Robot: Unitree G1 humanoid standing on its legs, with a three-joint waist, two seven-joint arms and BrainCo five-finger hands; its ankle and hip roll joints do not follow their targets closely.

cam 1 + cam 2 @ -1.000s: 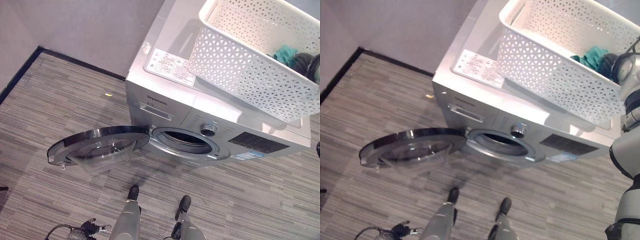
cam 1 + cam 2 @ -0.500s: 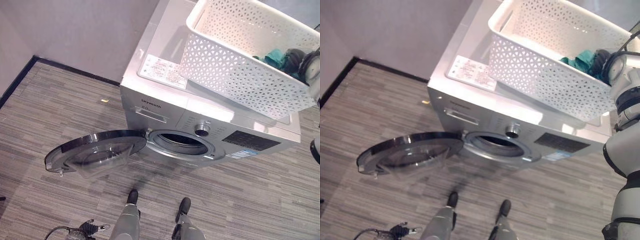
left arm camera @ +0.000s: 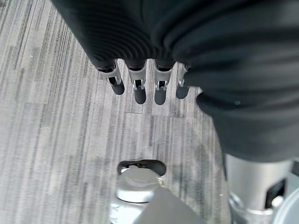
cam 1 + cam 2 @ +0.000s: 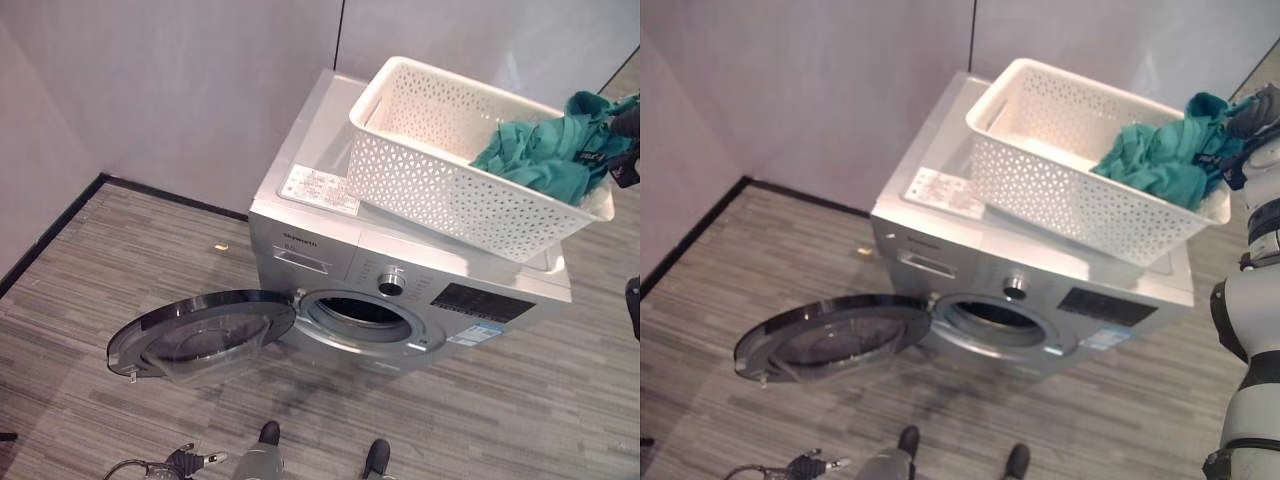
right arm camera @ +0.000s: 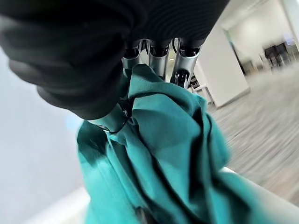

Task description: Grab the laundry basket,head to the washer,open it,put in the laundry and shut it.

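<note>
Right hand [image 5: 140, 51] clamped on the teal laundry [image 4: 545, 155], bunched above the white basket [image 4: 440, 180] atop the washer [image 4: 400, 290]. Left hand [image 3: 145, 84] idle, fingers relaxed. Loading step under way (door [image 4: 200, 335] already open); next, probably down to the drum opening [image 4: 365, 312].

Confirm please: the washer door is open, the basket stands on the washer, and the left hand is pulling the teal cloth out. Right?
Not quite: the right hand grips the teal cloth, as the right wrist view shows. The left hand hangs open over the floor. The rest is correct.
</note>
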